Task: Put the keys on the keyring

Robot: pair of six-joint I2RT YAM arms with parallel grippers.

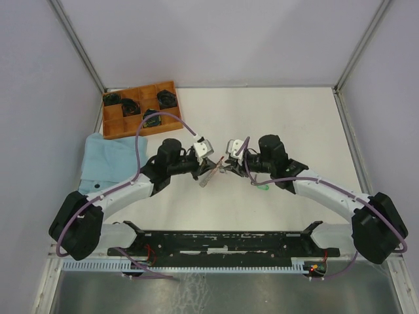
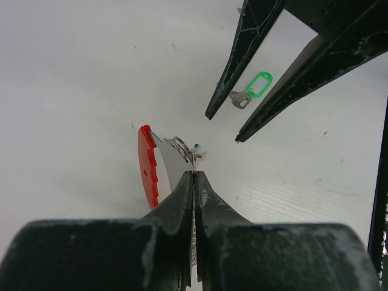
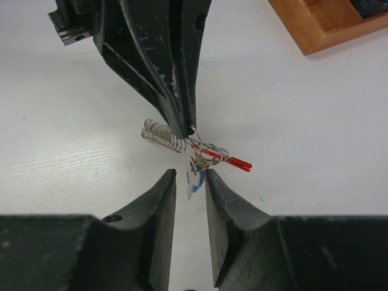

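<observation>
**White table [image 1: 294, 131], keyring [image 3: 209, 149] gripped**

Pinched shut on the keyring: the left gripper [image 2: 194, 174] (red strap [image 2: 147, 163] and chain [image 3: 159, 133] attached). Jaws of the right gripper [image 3: 190, 173] stand apart just short of the blue key [image 3: 195, 180], seemingly hanging from the ring. The green key [image 2: 257, 86] lies on the table nearby.

Top view down from behind, wrist views close, opposed, both on keyring [image 3: 209, 149]

Left arm [image 1: 124, 190]: reaches inward toward centre.
Left gripper [image 2: 194, 173]: jaws pressed together, clamped on keyring [image 2: 180, 145].
Right arm [image 1: 327, 191]: reaches inward, mirroring the left.
Right gripper [image 3: 189, 173]: jaws parted, tips facing left gripper.
</observation>
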